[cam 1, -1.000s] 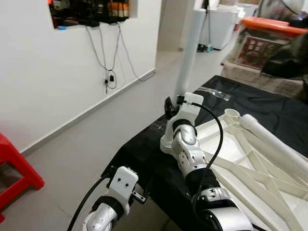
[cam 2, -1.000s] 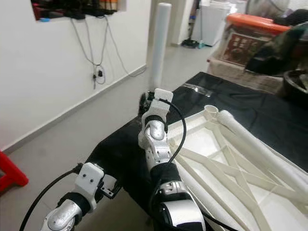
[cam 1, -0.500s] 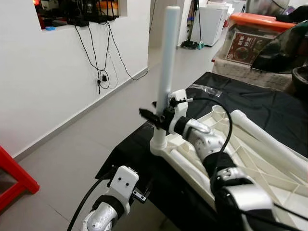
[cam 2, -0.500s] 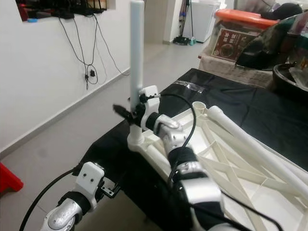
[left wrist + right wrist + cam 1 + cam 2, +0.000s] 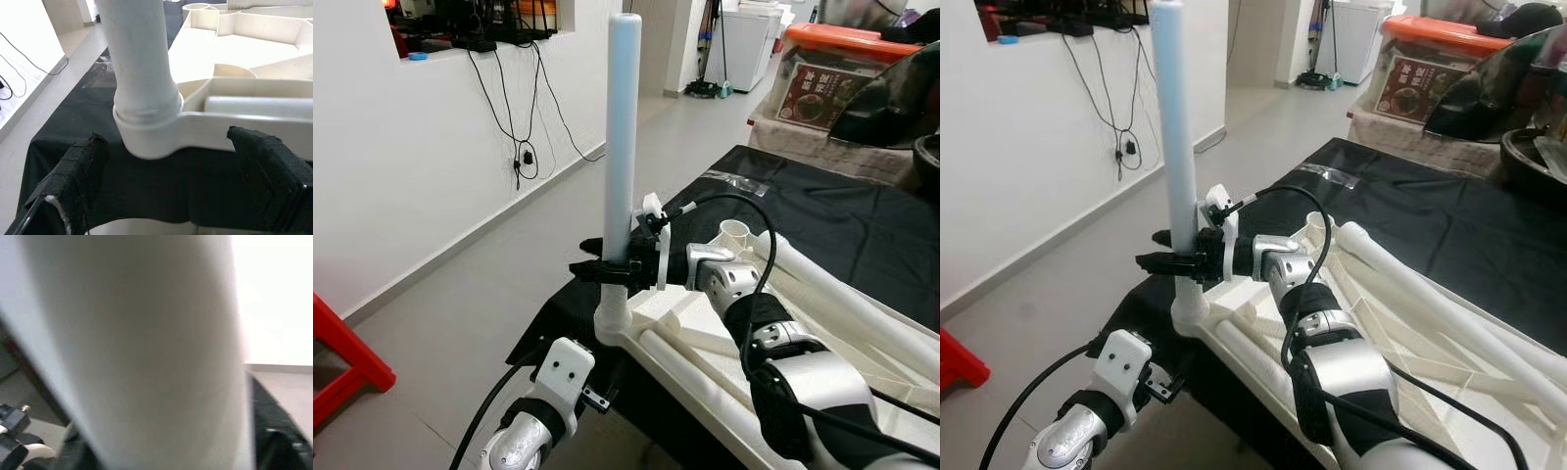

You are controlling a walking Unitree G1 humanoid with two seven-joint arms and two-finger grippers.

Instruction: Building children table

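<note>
**One leg upright, my right tool clamped around it**

While my left tool (image 5: 166, 181) hangs low beside the near edge of the surface (image 5: 862, 211), its two black fingers (image 5: 73, 181) stand spread apart with nothing between them. From its wrist I see the corner socket (image 5: 156, 137) of the upturned white table top (image 5: 695, 338) just ahead of the fingers, with the leg seated in it.

Just beyond, my right tool (image 5: 607, 270) reaches sideways across that near corner and grips the one upright white table leg (image 5: 622, 127) low down, just above the socket. Its fingers close on either side of the tube, which stands vertical and rises well above my arm.

Past the right arm, the table top lies underside up on a black cloth covering the surface, its ribs showing. I count two more white legs (image 5: 842, 294) lying flat across it, one along the near edge and one along the far edge, running away to my right. A second, empty socket (image 5: 736, 233) sits at the next corner.

Farther off I see one orange-lidded bin (image 5: 847, 69) beyond the surface, one red stool (image 5: 342, 357) on the floor to my left, and cables (image 5: 524, 117) hanging down the white wall.
</note>
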